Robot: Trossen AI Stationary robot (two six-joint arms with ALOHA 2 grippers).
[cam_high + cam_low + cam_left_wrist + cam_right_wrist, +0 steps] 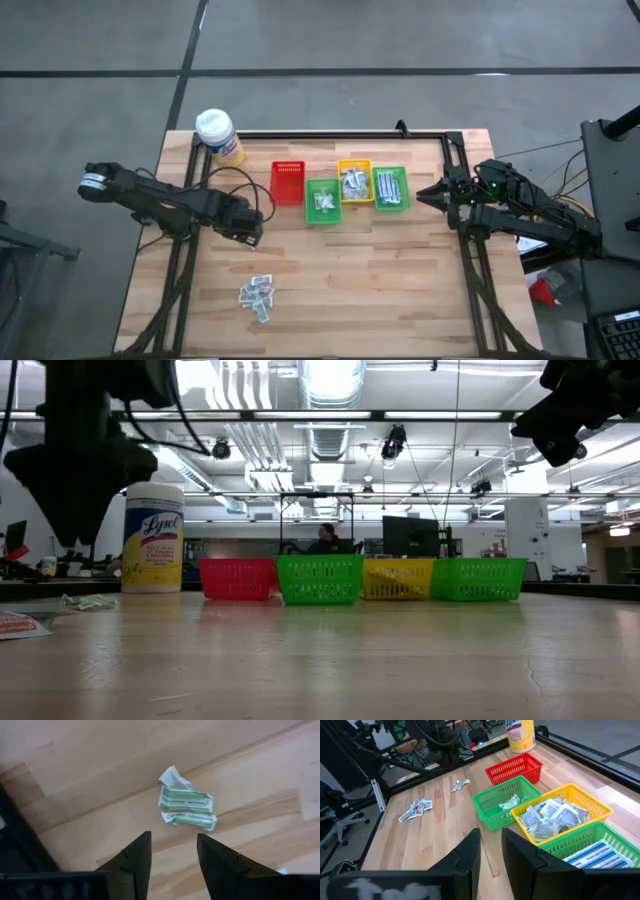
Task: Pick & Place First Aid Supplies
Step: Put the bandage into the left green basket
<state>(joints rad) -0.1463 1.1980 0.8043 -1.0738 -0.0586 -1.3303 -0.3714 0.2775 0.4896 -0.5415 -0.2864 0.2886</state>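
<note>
Left gripper (172,852), fingers spread, hovers above green-striped sachets (186,809); their long axes run across its finger gap.

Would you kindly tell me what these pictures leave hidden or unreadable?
- Red bin: in the low view, its mesh wall hides whether it holds anything.
- Left hand: open over green-striped packets, whose print is too blurred to read.
- Loose pile of packets: too small in the high view to count.
- Right hand: open at the table's right edge.

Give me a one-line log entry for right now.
left claw: open, empty, above green packets | right claw: open, idle at table edge | loose pile: unsorted
</note>
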